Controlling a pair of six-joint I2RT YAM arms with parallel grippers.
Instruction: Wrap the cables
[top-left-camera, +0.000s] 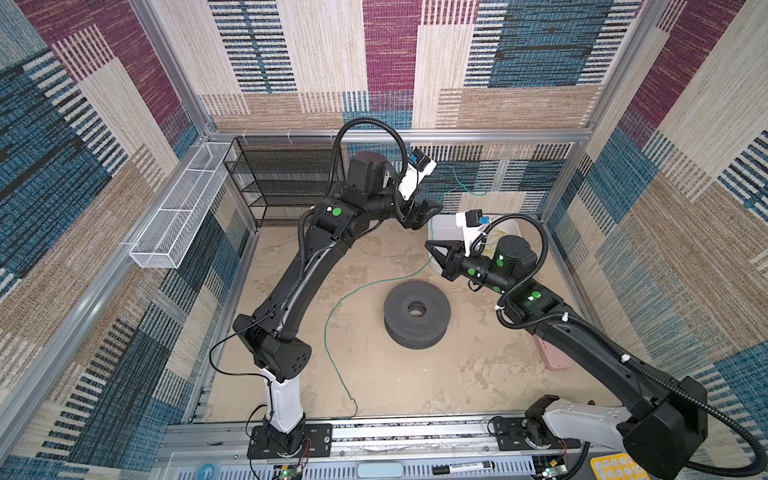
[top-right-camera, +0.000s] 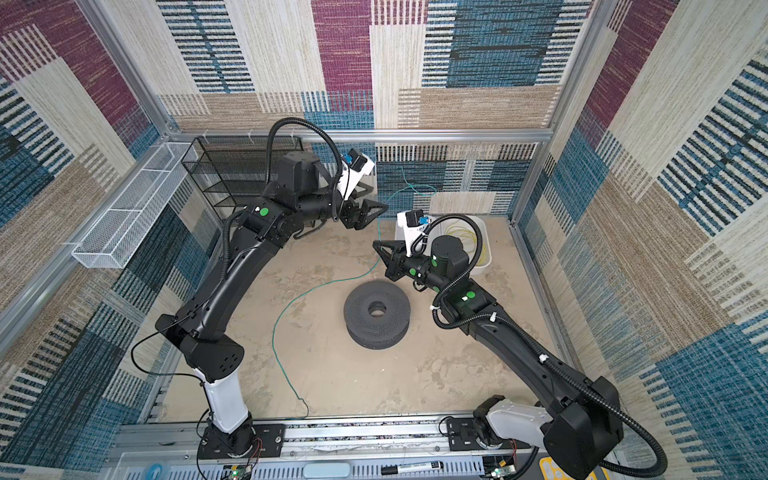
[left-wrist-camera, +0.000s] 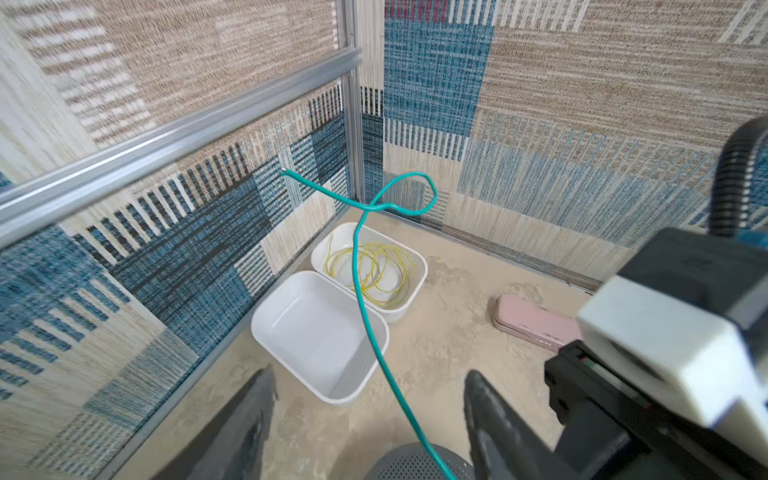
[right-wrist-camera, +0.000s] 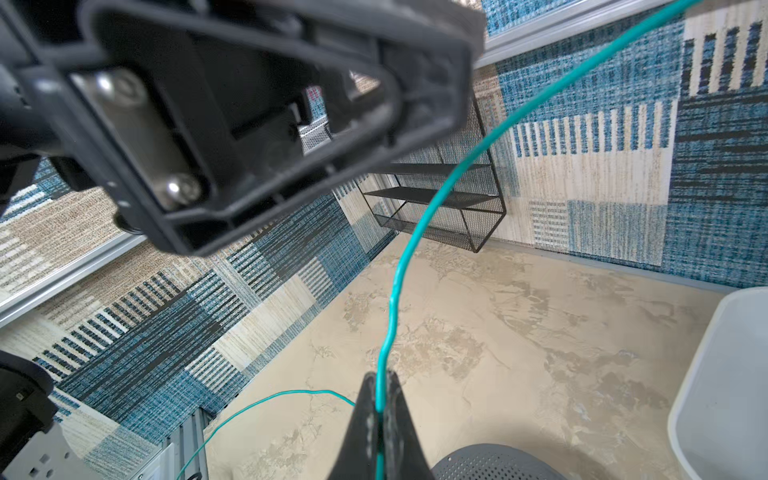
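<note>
Top views: overhead, looking down, far; whole scene.
L wrist: near, toward bins (left-wrist-camera: 311, 332).
R wrist: near, toward rack (right-wrist-camera: 399, 193).
Wrists share: spool (left-wrist-camera: 415, 461).

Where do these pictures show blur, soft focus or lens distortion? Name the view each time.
Left wrist view: the white-and-black mount at right smears with blur, the teal cable is crisp. Right wrist view: the left gripper's finger, close to the lens, is soft. Both top views: wide-angle distortion splays the frame posts outward; lighting is even.

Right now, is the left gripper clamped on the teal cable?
No, in the left wrist view the left gripper has its jaws wide apart, and the teal cable passes between them ungripped.
</note>
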